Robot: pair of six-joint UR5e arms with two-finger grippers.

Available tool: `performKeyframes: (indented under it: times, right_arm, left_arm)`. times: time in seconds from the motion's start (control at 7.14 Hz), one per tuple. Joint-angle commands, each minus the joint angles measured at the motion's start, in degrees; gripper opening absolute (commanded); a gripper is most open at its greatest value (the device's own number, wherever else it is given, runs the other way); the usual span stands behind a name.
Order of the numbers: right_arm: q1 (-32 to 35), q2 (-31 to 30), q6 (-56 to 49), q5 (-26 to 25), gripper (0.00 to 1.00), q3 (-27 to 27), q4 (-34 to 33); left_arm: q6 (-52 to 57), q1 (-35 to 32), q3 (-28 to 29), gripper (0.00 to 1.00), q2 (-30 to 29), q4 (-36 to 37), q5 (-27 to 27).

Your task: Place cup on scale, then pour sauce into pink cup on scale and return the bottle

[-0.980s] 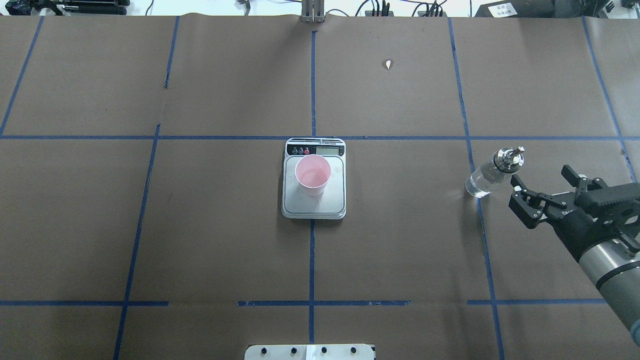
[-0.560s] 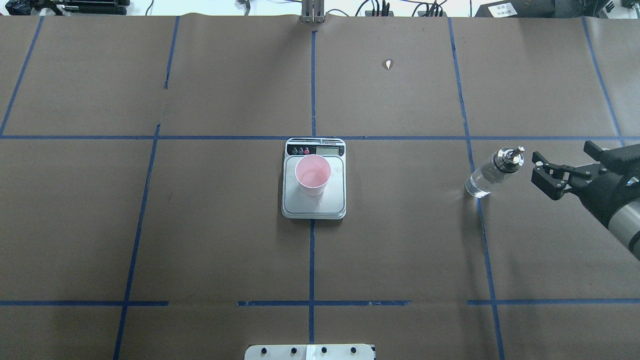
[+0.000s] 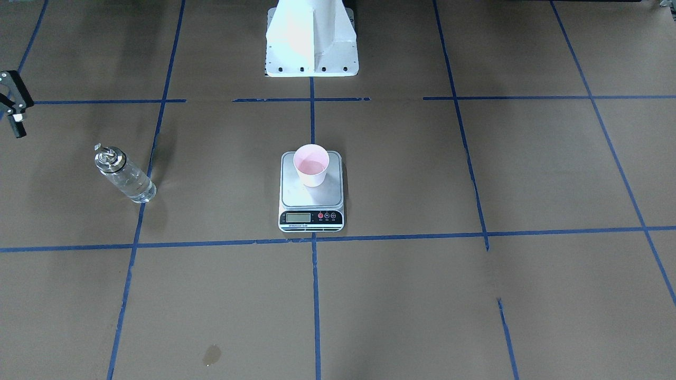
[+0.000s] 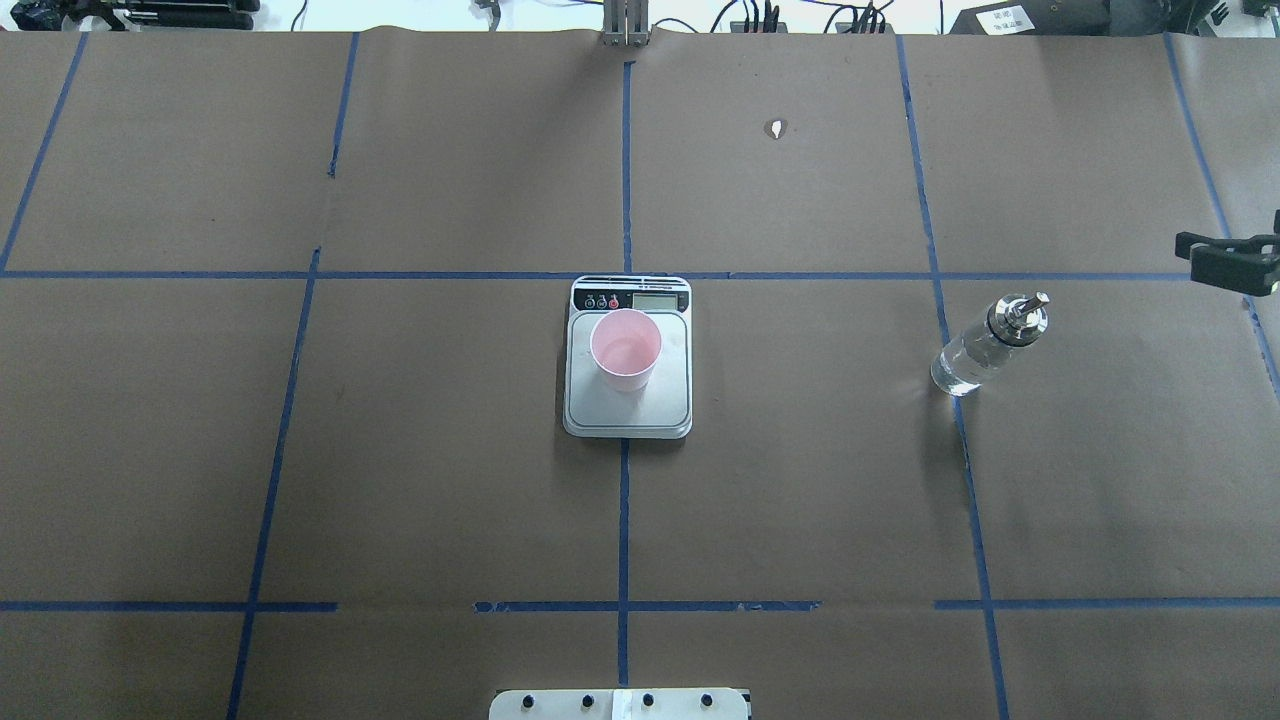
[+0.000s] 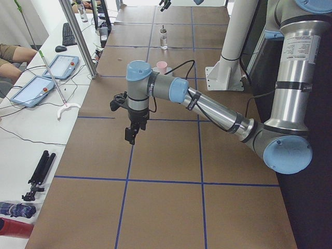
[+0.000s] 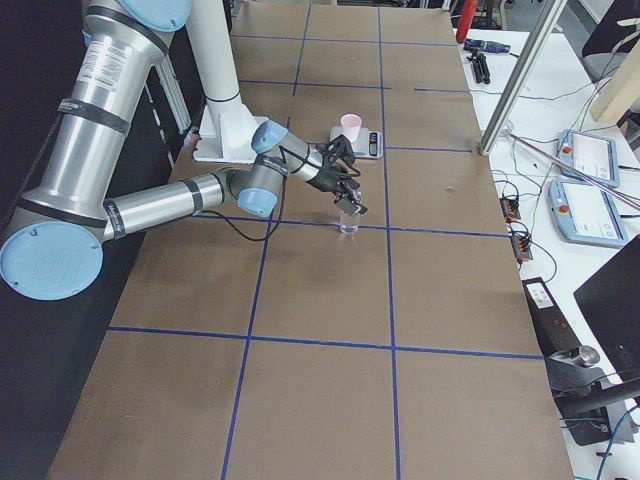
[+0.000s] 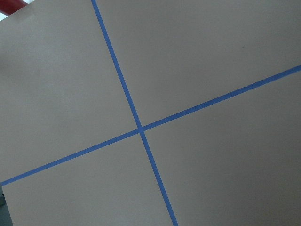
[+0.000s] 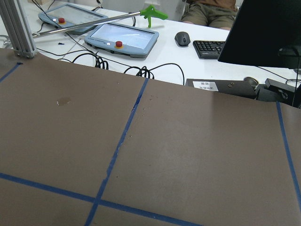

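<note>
While the left gripper (image 5: 130, 136) is seen only from the side, it is open. The pink cup (image 4: 626, 350) is set on the scale (image 4: 627, 412). The bottle (image 4: 985, 347) is stood upright, apart from the edge-cropped right gripper (image 4: 1212, 256), which is likewise open.

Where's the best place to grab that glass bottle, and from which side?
Probably best to grip the bottle around its straight glass body, mid-height, coming in level from the robot's right, where the right gripper is. It stands upright, and the metal pourer cap is narrow and thin-spouted.
</note>
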Motion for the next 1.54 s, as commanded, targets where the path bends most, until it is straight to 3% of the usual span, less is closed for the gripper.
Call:
performKeyframes:
  times: [0.0,0.14,0.42,0.56,0.84,0.98,1.26,1.4]
  right_arm:
    - [13.9,5.1,-8.6,16.1,1.00,-2.8,-6.8]
    - [17.1,5.8,-11.1,18.5,1.00,-2.6,-7.8]
    - [19.2,9.8,-11.7,16.3,1.00,-4.1,-10.1]
    - [19.6,9.4,-12.0,17.7,1.00,-4.0,-12.1]
    - [21.0,11.4,-12.0,33.2,1.00,-4.0,-28.8]
    - [22.6,11.9,-12.1,37.6,1.00,-3.5,-35.6]
    - [20.2,11.7,-13.7,38.1,1.00,-3.9,-41.1]
    - [21.4,11.4,-20.1,38.1,1.00,-4.0,-44.7]
  left_arm:
    - [0.1,0.0,0.2,1.00,0.1,0.0,-0.1]
    - [0.2,0.0,0.5,1.00,0.3,-0.2,-0.4]
    - [0.3,-1.2,0.6,1.00,0.4,-0.3,-0.6]
    - [0.3,-1.4,1.0,1.00,0.6,-0.3,-0.7]
    - [0.3,-2.2,1.3,1.00,1.8,-0.3,-0.7]
    - [3.1,-2.5,1.8,1.00,2.4,-0.3,-0.7]
    - [13.7,-5.2,9.4,1.00,2.3,-0.9,-3.9]
    - [16.8,-5.8,11.7,1.00,2.3,-1.1,-4.0]
